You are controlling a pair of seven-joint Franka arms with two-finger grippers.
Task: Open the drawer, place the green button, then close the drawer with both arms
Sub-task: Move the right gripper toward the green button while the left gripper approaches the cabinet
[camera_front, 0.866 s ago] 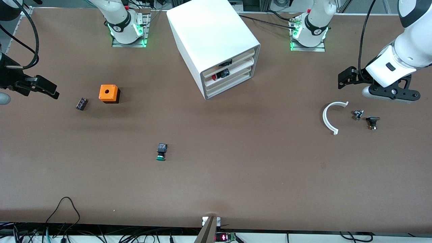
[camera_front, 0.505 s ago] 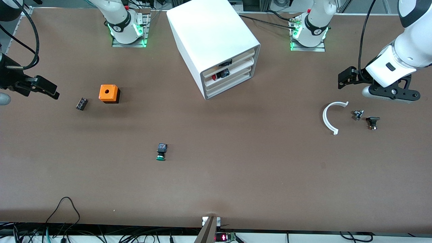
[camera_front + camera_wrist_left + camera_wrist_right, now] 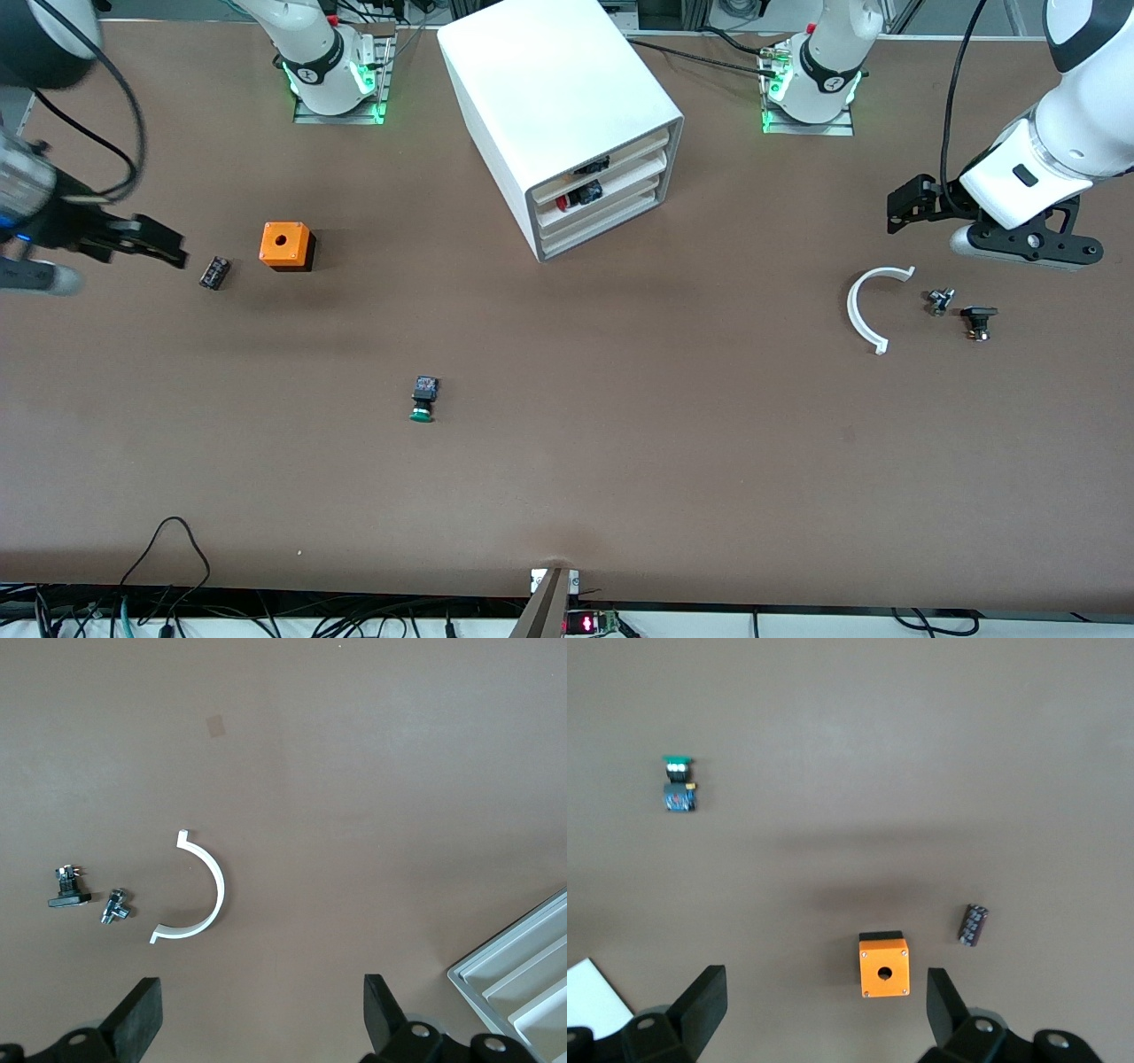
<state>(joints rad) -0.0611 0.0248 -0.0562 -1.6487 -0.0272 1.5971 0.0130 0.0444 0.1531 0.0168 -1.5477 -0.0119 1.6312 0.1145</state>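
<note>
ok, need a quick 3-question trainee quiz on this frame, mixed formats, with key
1. True or false: the bottom drawer of the white cabinet is already pulled out.
2. Multiple choice: the green-capped button lies
A. in the top drawer
B. on the bare table, nearer the front camera than the orange box
C. in the right gripper
3. Fill in: the white curved piece lies on the table beside two small parts, toward the ____ arm's end, with the open left gripper up over the table by it.

Key: 1 false; 2 B; 3 left
</note>
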